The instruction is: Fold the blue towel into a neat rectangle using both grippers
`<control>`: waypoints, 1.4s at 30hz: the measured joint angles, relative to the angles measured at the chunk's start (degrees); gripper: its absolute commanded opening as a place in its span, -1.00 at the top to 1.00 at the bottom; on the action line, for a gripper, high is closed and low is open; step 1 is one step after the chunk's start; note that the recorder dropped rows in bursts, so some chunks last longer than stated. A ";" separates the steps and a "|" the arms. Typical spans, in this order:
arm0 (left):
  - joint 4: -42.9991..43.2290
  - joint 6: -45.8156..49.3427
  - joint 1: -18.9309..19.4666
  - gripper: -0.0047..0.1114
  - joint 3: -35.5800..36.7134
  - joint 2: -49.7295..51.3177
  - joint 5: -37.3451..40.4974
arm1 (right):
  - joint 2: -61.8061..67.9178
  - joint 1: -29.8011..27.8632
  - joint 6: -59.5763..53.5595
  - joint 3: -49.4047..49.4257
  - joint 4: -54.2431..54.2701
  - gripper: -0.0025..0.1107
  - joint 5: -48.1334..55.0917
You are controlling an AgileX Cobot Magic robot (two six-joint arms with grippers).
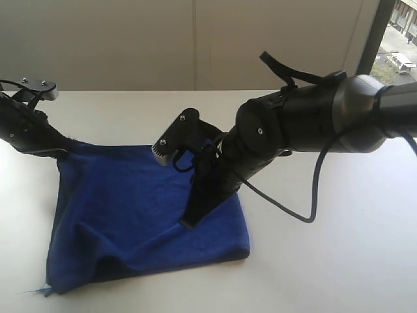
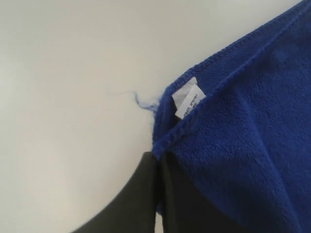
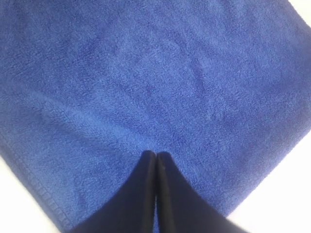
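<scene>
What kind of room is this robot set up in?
Probably an office or lab, likely upstairs: a plain white table, a bare pale wall, and a window looking down on buildings outside.

table (image 1: 365,254): white, bare | wall (image 1: 195,39): pale, panelled | window (image 1: 402,39): daylight outside

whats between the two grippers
Only the blue towel: in the exterior view its cloth runs from the left gripper to the right gripper.
</scene>
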 measured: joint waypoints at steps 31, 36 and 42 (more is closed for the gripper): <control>1.26 0.24 0.00 0.25 0.00 4.61 -5.16 | 0.00 0.00 3.29 0.11 0.00 0.96 18.53; 1.26 0.24 0.00 0.42 0.00 5.39 -5.66 | -0.03 0.00 3.76 2.69 0.00 0.96 15.48; 1.26 0.24 0.00 0.59 0.00 5.39 -6.33 | -0.03 0.00 4.28 6.84 0.00 0.96 9.90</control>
